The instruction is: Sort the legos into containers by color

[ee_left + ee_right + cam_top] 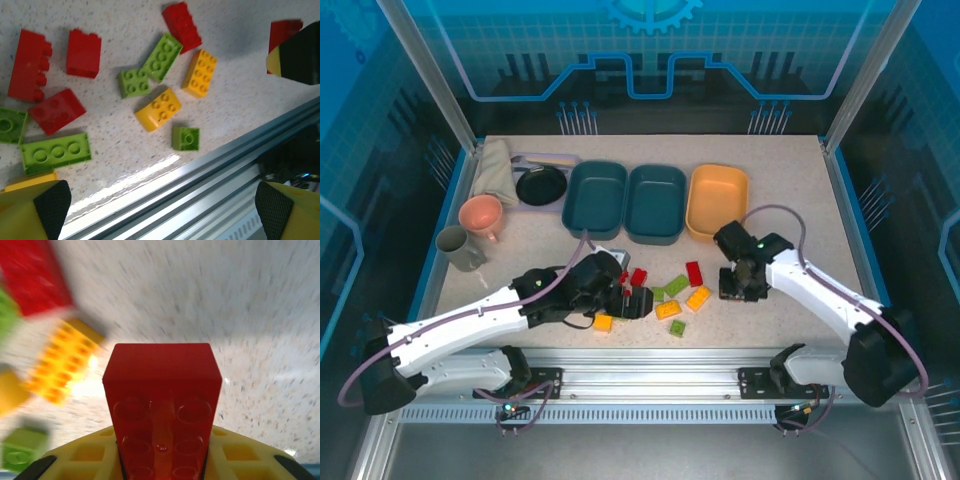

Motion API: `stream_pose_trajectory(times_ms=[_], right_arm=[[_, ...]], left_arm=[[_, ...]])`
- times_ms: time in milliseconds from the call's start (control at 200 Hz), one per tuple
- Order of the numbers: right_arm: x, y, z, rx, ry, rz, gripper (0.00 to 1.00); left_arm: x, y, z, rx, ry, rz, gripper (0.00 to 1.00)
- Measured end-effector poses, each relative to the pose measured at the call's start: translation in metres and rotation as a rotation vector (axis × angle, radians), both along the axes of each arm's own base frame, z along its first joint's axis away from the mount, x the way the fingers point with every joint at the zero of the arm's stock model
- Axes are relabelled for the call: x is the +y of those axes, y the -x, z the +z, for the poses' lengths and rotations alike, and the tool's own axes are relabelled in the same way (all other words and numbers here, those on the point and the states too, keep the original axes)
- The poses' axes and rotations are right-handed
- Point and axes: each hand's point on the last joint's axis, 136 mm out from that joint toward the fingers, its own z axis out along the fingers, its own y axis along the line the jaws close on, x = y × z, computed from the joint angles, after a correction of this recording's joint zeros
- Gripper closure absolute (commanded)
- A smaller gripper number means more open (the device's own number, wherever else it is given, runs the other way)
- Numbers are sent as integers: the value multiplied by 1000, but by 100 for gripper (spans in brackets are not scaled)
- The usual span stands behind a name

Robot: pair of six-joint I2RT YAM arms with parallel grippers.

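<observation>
Red lego (162, 400) in right hand (739, 287), loose legos (158, 109)

The left arm (460, 328) and the right arm (820, 295) were glossy white shells between bulky black joint housings, each trailed by a thin light purple looping cable (775, 208). The left gripper (162, 210) wore yellow plastic fingers (20, 220) faced with black textured pads (50, 205).

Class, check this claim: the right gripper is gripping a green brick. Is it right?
Not quite. The right gripper is gripping a brick, but the brick is red, not green, as the right wrist view shows.
</observation>
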Motion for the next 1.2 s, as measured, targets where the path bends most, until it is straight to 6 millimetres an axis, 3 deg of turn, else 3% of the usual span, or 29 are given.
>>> stream_pose_trajectory(times_ms=[120, 250, 430, 625, 785, 945, 1080, 1200], right_arm=[[11, -45, 46, -123, -45, 2, 71], [12, -97, 58, -145, -57, -26, 71], [13, -171, 33, -96, -58, -48, 70], [10, -229, -9, -27, -61, -74, 69], [11, -257, -36, 15, -63, -81, 63], [13, -265, -53, 61, -66, -76, 48], [13, -268, -49, 62, -65, -68, 43], [13, -269, -27, 20, -72, -59, 43]], left_arm=[[-1, -34, 36, -22, 73, 78, 1], [2, -80, 69, -44, 132, 164, 1], [-4, -145, 93, -46, 170, 224, 1], [-14, -206, 107, -58, 192, 245, 2], [-35, -232, 108, -50, 199, 205, 2], [-42, -242, 96, -24, 170, 190, 3], [-40, -237, 90, 5, 148, 192, 4], [-35, -232, 85, 30, 121, 199, 10]])
